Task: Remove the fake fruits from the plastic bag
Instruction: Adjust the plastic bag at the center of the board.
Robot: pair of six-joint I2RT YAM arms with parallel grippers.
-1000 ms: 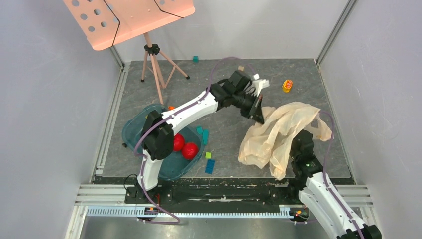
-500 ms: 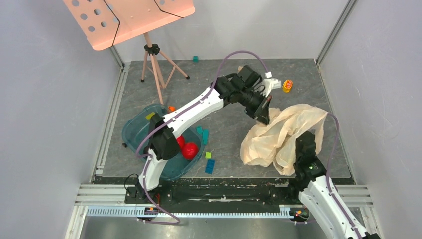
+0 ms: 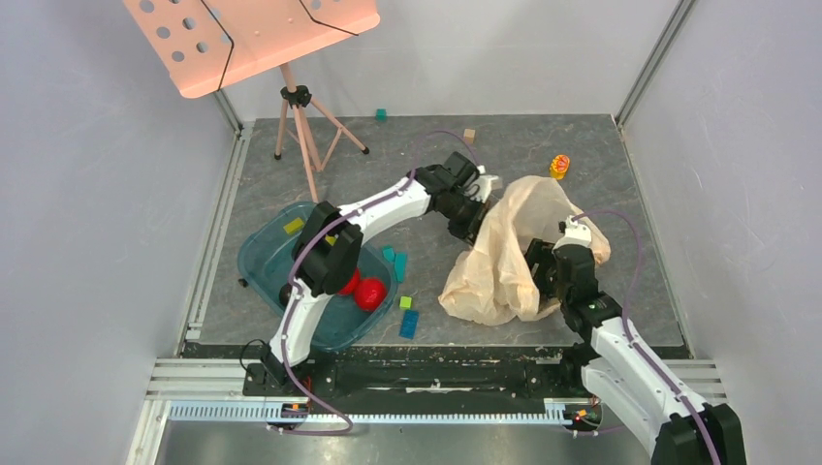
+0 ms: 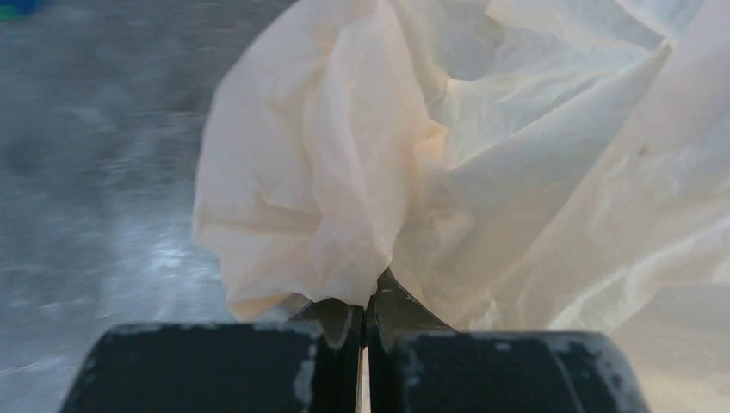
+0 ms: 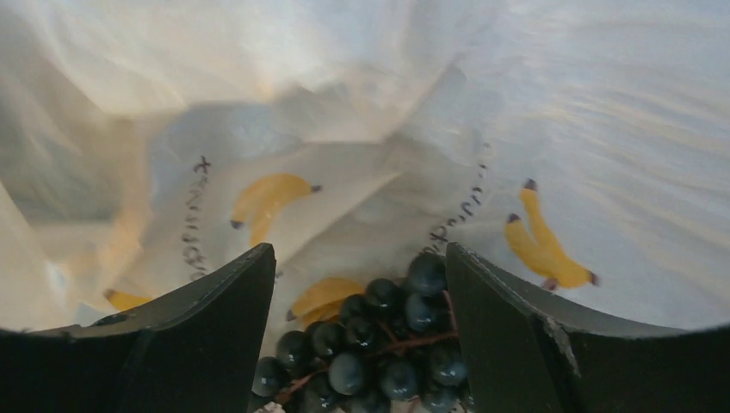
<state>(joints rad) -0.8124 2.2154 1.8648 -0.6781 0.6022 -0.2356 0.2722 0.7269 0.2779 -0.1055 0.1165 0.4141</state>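
The peach plastic bag lies crumpled right of centre. My left gripper is at its left edge, shut on a fold of the bag, which is pinched between the fingertips of the left gripper. My right gripper reaches into the bag from the near side. In the right wrist view the right gripper stands open inside the banana-printed bag. A bunch of dark grapes lies between its fingers. Two red fake fruits rest in the teal tray, one partly hidden behind my left arm.
A pink music stand on a tripod stands at the back left. Small blue and green blocks lie beside the tray. A yellow-orange toy sits behind the bag, and a beige block lies further back.
My left gripper has drawn the bag's edge left and nearer, bunching the bag up. My right gripper has moved down in the bag.
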